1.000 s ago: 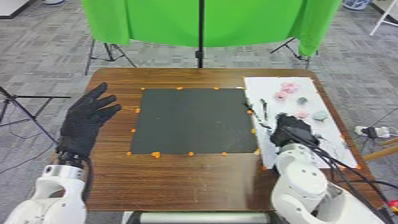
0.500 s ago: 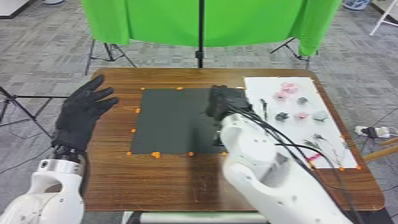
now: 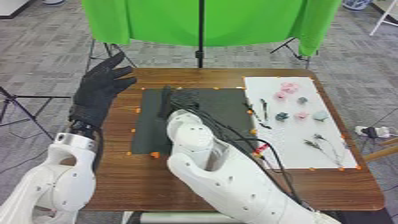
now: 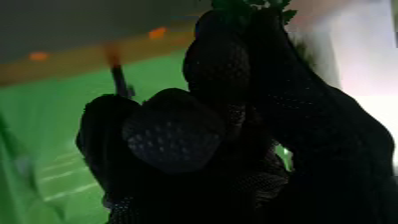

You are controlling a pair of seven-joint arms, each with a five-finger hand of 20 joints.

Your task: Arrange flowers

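The leafy green sprig (image 4: 288, 15) is up at the fingertips of the right robot hand (image 3: 180, 98), pinched between finger and thumb over the far left part of the black sheet (image 3: 226, 102). The right arm (image 3: 218, 172) and its dark cables (image 3: 233, 134) cut right across that sheet, blocking some of it. Over on the white sheet (image 3: 289, 137) lie pink flowers (image 3: 289, 89) and more greenery (image 3: 282, 116). The left robot hand (image 3: 96, 92) hangs open by the table's (image 3: 133, 190) left edge.
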